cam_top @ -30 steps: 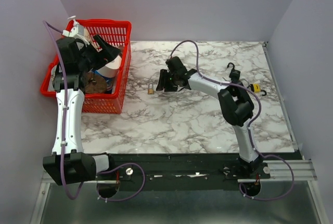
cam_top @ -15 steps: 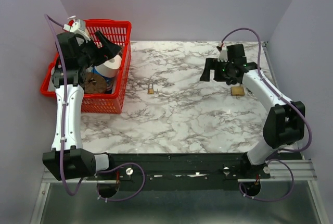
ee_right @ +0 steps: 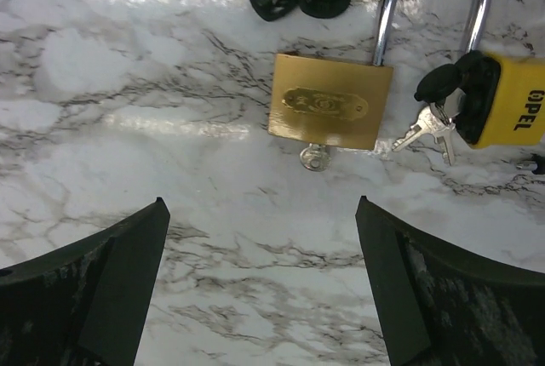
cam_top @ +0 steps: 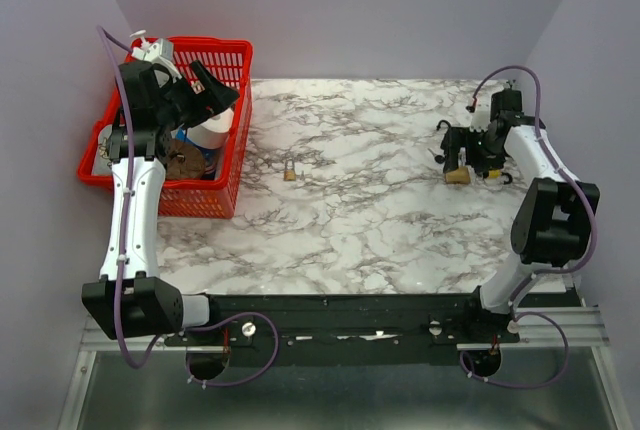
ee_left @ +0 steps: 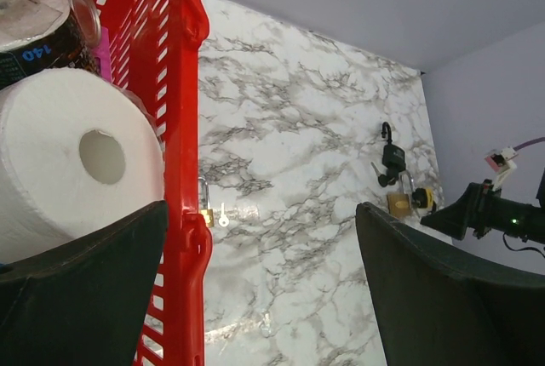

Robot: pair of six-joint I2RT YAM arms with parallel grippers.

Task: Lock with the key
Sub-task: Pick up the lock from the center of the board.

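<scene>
Two sets of jaws gape wide, neither holding anything. Ahead of the right jaws, roughly midway between them and untouched, a brass padlock [ee_right: 330,111] lies flat on the marble surface [ee_right: 170,170]. Its key [ee_right: 313,158] sticks out toward them, and a yellow padlock [ee_right: 515,100] lies just beside it. The left jaws hover above the red basket [ee_left: 183,85], well apart from the brass padlock.

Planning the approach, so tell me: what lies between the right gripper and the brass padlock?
Only bare marble tabletop, in the right wrist view, between the open right gripper and the brass padlock, whose key sticks out toward it.
</scene>
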